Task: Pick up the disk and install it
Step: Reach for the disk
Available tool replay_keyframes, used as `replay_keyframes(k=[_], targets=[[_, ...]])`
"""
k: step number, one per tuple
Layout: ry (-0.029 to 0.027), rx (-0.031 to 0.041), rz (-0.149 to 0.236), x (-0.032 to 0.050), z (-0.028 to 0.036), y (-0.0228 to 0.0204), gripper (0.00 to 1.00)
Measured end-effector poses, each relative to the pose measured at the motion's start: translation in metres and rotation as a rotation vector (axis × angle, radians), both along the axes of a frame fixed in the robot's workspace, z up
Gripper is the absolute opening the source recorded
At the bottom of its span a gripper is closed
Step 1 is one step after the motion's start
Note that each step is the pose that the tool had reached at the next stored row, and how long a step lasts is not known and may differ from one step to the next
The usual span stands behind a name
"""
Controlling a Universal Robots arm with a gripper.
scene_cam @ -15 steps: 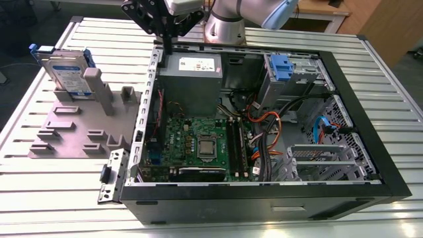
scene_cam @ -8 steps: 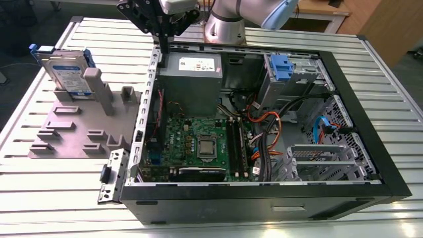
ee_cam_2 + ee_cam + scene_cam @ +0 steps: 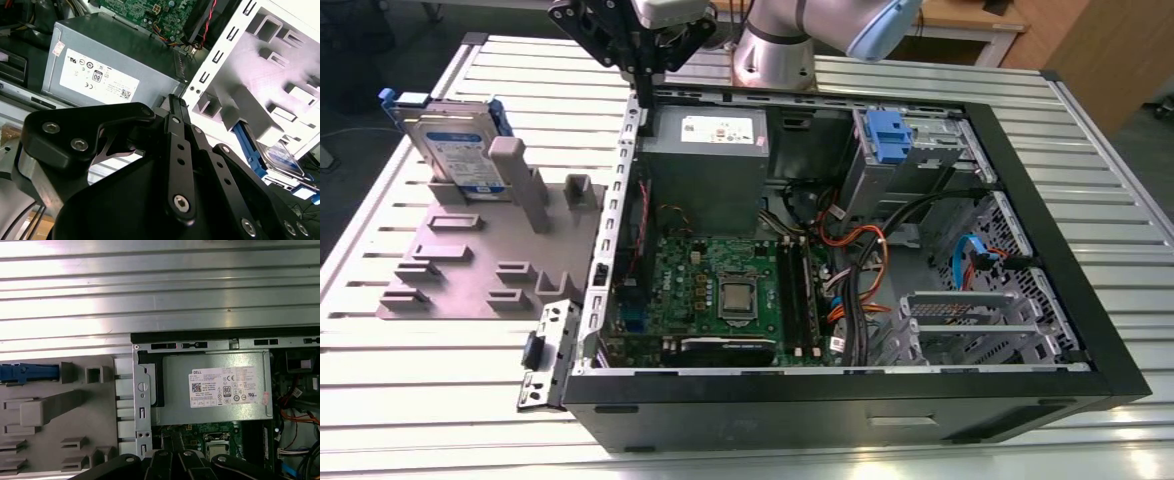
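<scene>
The disk [image 3: 456, 150] is a silver drive with a white-and-blue label and blue rails. It stands on edge in a slot of the grey holder block [image 3: 467, 260] at the exterior view's left. In the second wrist view the disk [image 3: 281, 156] sits behind the block's posts, and its blue rail [image 3: 27, 373] shows in the first wrist view. My gripper [image 3: 640, 82] hangs above the back left corner of the open computer case [image 3: 1067, 300], to the right of the disk and apart from it. Its black fingers [image 3: 173, 102] are shut together, holding nothing.
Inside the case lie the grey power supply [image 3: 707, 160], the green board [image 3: 720, 290], orange and black cables [image 3: 861, 250] and a blue carrier in the drive bay [image 3: 889, 135]. The case and holder rest on a ribbed metal table [image 3: 440, 380].
</scene>
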State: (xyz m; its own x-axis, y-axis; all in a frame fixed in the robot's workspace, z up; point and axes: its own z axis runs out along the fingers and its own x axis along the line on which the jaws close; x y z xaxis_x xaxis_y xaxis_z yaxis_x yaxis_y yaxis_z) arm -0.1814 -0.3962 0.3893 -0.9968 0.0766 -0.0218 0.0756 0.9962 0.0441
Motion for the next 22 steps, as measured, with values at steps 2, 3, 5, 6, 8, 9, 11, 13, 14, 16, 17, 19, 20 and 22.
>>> replay_keyframes(k=[2, 3, 5, 6, 8, 9, 11, 13, 14, 16, 17, 19, 20, 22], targets=[[0.0001, 0.0, 0.0, -0.0006, 0.0, 0.0, 0.11], [0.0001, 0.0001, 0.0, -0.0008, 0.0, 0.0, 0.11], [0.0001, 0.0, 0.0, -0.0013, 0.0, 0.0, 0.11], [0.0, 0.0, 0.0, -0.0015, 0.0, 0.0, 0.11], [0.0, 0.0, 0.0, -0.0021, 0.0, 0.0, 0.11], [0.0, 0.0001, 0.0, -0.0025, 0.0, 0.0, 0.11], [0.0, 0.0, 0.0, -0.003, -0.0001, 0.0, 0.11], [0.0001, 0.0, 0.0, -0.0033, 0.0, 0.0, 0.11], [0.0001, 0.0, 0.0, -0.0033, 0.0, 0.0, 0.11], [0.0, 0.0, 0.0, -0.0035, 0.0, 0.0, 0.11], [0.0001, 0.0, 0.0, -0.0036, 0.0, 0.0, 0.11], [0.0001, 0.0, 0.0, -0.0043, 0.0, 0.0, 0.11], [0.0, 0.0, 0.0, -0.0046, 0.0, 0.0, 0.11], [0.0001, 0.0, 0.0, -0.0054, 0.0, 0.0, 0.11]])
